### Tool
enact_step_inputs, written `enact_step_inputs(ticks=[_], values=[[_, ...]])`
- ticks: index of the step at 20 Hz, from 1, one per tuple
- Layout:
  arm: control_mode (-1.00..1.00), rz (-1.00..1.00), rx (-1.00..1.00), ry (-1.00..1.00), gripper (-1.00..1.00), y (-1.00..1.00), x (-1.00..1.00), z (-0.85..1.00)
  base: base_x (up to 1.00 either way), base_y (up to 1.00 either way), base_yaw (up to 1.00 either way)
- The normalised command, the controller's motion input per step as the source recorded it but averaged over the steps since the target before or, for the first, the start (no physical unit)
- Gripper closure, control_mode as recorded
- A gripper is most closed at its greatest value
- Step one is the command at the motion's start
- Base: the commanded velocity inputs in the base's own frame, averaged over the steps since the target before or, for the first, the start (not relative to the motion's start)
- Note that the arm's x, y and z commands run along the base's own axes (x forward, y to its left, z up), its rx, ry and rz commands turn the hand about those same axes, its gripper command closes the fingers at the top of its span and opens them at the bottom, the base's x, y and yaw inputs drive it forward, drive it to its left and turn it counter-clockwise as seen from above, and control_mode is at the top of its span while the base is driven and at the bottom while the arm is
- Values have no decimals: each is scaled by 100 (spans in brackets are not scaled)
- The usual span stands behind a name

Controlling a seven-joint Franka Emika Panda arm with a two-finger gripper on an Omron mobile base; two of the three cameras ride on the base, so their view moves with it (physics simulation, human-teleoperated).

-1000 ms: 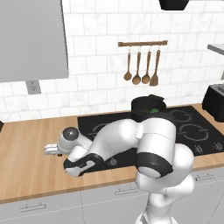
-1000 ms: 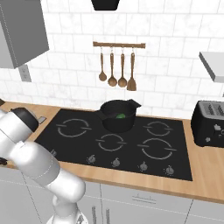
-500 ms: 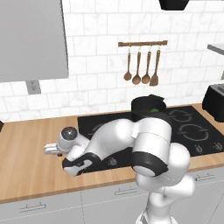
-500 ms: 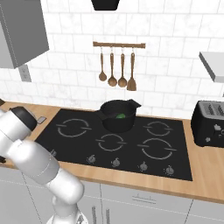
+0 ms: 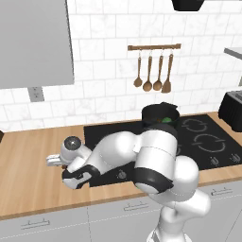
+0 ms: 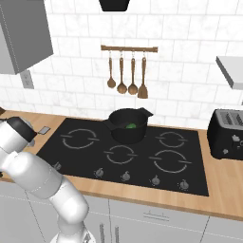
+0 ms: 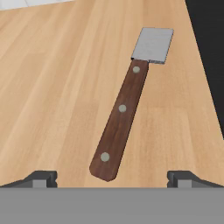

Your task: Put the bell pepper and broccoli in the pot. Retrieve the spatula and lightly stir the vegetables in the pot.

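Two things matter in the left base view: the arm bent low over the wooden counter [image 5: 28, 156] at about 8 o'clock, and the pot [image 5: 159, 115] standing at the back of the black cooktop [image 5: 198, 142] near 3 o'clock. The gripper [image 5: 75, 178] hangs just above the counter, left of the cooktop's front corner, and the grey blade of the spatula [image 5: 53, 160] is hidden behind the wrist. A speck of green, the broccoli [image 5: 166, 120], shows inside the pot's rim. Wooden spoons [image 5: 152, 71] hang on the tiled wall above it.

From the right base view, the pot [image 6: 127, 125] sits at centre on a rear burner with the broccoli [image 6: 130, 126] lying inside it; the bell pepper cannot be made out there. The spatula [image 6: 43, 129] appears as a small grey patch on the counter at 9 o'clock, just off the cooktop's [image 6: 185, 175] left edge. A black toaster [image 6: 228, 134] stands at 3 o'clock, well apart from the pot.

Looking along the hand view, the spatula [image 7: 127, 100] lies flat on the wood, blade toward 1 o'clock and handle end toward 6 o'clock. The gripper [image 7: 112, 179] has its fingers spread wide, one fingertip [image 7: 41, 178] at 7 o'clock and the other at 5 o'clock, the handle end between them and touched by neither.
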Motion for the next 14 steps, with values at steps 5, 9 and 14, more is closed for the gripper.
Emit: enact_step_inputs(ticks=[5, 9, 14], values=[[-100, 0, -1, 0, -100, 8, 9, -13, 0, 0, 0], [-100, 0, 0, 0, -100, 0, 9, -12, 0, 0, 0], [-100, 0, 0, 0, -100, 0, 10, -13, 0, 0, 0]])
